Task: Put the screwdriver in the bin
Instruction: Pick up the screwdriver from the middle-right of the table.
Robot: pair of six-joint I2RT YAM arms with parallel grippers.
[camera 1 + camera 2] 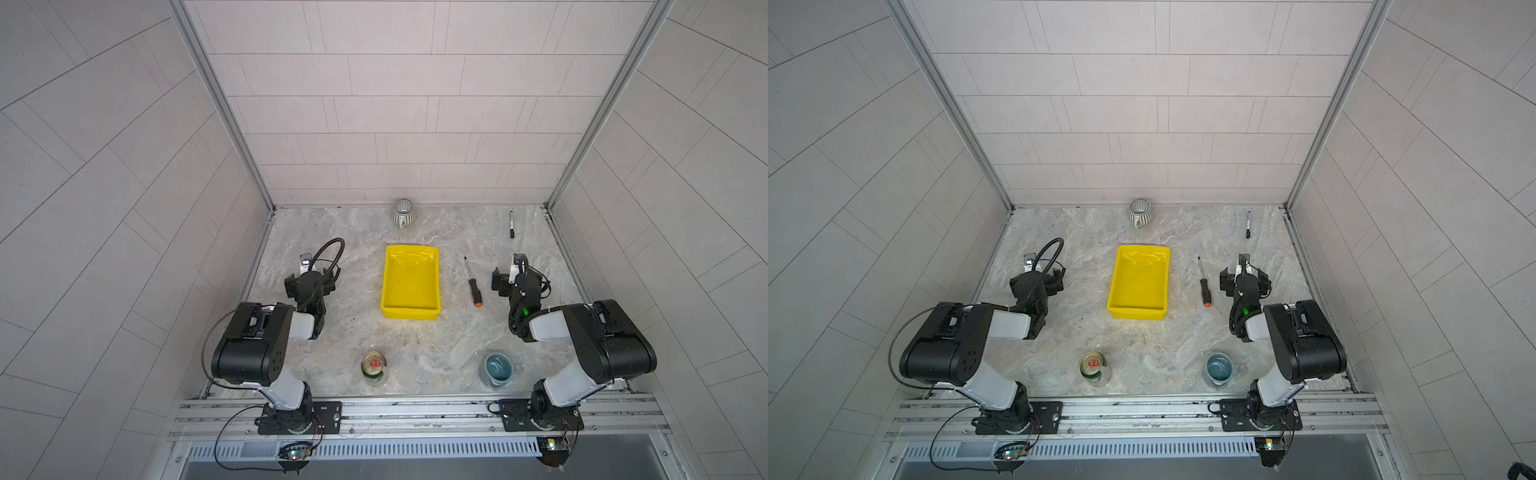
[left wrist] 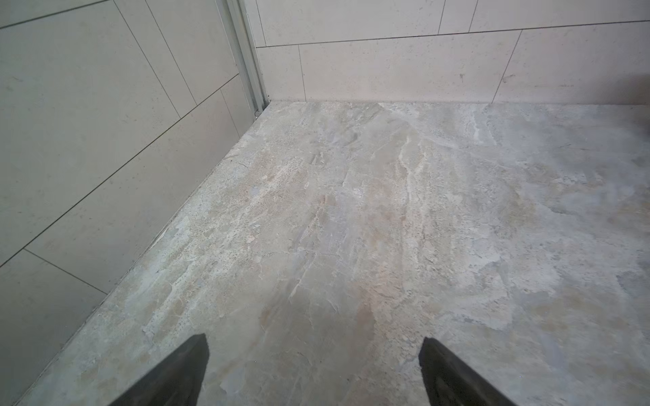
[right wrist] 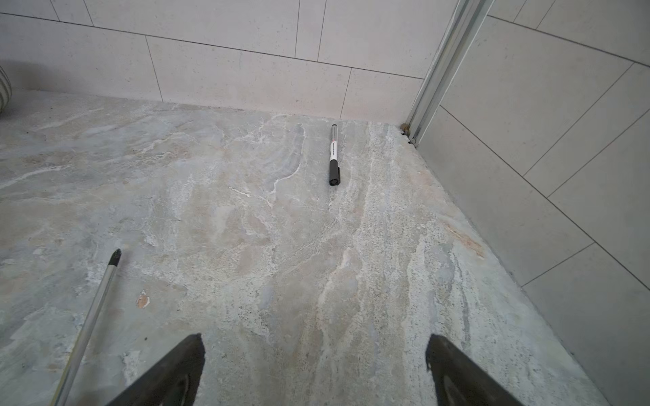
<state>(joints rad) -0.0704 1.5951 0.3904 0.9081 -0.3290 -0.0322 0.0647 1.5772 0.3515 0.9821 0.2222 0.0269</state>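
Right jaws spread wide, empty, screwdriver [image 1: 472,282] just beside, toward bin [image 1: 410,314], left jaws likewise

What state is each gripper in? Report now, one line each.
Left gripper: open, empty.
Right gripper: open, empty; the slim screwdriver with black-and-orange handle lies untouched beside it.

The bin [image 1: 410,286] sat mid-table [image 1: 340,232], and the screwdriver [image 1: 471,281] lay just right of it, not touching, tip pointing far. The marker [image 1: 511,224] lay far right. The far cup [image 1: 403,212] stood behind the bin, by the wall. At the near edge, the can [image 1: 373,365] sat left and the near cup [image 1: 497,369] right.
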